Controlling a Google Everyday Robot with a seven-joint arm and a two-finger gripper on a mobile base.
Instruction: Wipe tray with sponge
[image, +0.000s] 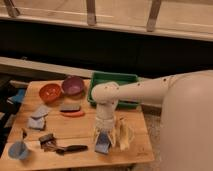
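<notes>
The green tray (131, 78) stands at the back right of the wooden table (75, 131), partly hidden behind my arm. The light-blue sponge (102, 143) sits near the table's front edge, in front of the tray and well apart from it. My gripper (108, 136) slants down at the front of the table and is right over the sponge, at or just above table height. The white arm reaches in from the right and crosses in front of the tray's front rim.
An orange bowl (50, 92) and a purple bowl (73, 85) stand left of the tray. A dark flat block (70, 107), a red utensil (74, 114), grey-blue cloths (39, 116), a blue cup (17, 149) and a black-handled brush (67, 148) lie to the left.
</notes>
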